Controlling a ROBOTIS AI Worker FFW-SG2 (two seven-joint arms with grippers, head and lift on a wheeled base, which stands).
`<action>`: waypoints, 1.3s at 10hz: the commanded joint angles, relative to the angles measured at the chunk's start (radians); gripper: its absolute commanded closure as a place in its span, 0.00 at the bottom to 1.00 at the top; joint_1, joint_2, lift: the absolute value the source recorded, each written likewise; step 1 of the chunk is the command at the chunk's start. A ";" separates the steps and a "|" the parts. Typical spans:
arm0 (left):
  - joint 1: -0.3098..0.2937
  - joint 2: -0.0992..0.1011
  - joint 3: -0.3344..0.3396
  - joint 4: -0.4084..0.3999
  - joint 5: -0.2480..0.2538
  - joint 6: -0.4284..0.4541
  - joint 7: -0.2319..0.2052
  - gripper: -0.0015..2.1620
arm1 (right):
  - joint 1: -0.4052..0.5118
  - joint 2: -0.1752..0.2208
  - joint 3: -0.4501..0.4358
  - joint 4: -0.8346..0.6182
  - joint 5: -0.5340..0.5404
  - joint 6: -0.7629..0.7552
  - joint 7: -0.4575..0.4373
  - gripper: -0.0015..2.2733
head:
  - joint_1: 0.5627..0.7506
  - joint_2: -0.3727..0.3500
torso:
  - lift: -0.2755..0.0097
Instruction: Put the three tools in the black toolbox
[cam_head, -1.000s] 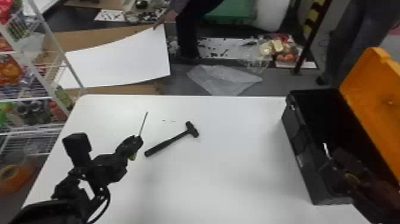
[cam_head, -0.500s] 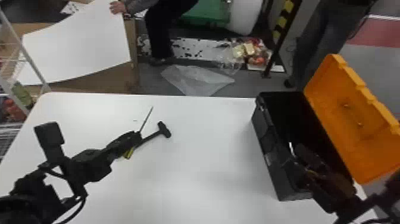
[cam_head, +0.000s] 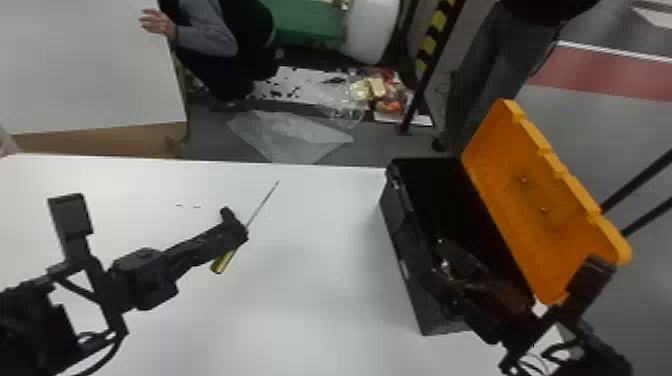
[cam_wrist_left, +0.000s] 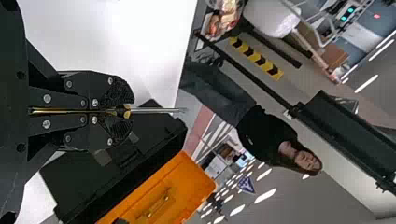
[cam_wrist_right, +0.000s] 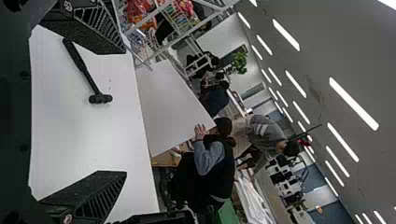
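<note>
My left gripper (cam_head: 242, 234) holds the yellow-handled screwdriver (cam_head: 261, 206) above the white table, its thin shaft pointing away. In the left wrist view the left gripper (cam_wrist_left: 125, 111) is closed around the screwdriver (cam_wrist_left: 154, 110). Beyond it lies the black toolbox (cam_wrist_left: 93, 175). The hammer's head (cam_head: 227, 214) peeks out behind the left gripper, which covers its handle. The whole hammer (cam_wrist_right: 88, 77) lies on the table in the right wrist view. My right gripper (cam_head: 447, 270) is over the near part of the toolbox (cam_head: 405, 260); the right gripper's fingers (cam_wrist_right: 88, 112) are wide apart with nothing between them.
The orange lid (cam_head: 540, 200) stands open on the toolbox's right side. The white table (cam_head: 300, 300) spreads between the left arm and the toolbox. Beyond its far edge are a plastic sheet (cam_head: 290, 135) and a black-and-yellow striped post (cam_head: 431, 45).
The head view has turned to the right. My left gripper, with the screwdriver, has moved rightward across the hammer. The right gripper has stayed at the toolbox.
</note>
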 joint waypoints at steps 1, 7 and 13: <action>-0.010 0.002 -0.048 0.000 0.002 0.049 -0.012 0.71 | -0.030 -0.001 0.009 -0.013 0.034 0.076 -0.004 0.03 | 0.70 0.18 | 0.77; -0.001 0.007 -0.186 -0.021 -0.011 0.049 -0.022 0.71 | -0.120 0.008 0.106 -0.045 0.114 0.279 -0.036 0.06 | 0.70 0.07 | 0.77; -0.005 0.008 -0.256 -0.031 -0.030 0.046 -0.008 0.71 | -0.171 0.035 0.173 -0.044 0.164 0.322 -0.053 0.06 | 0.70 0.11 | 0.77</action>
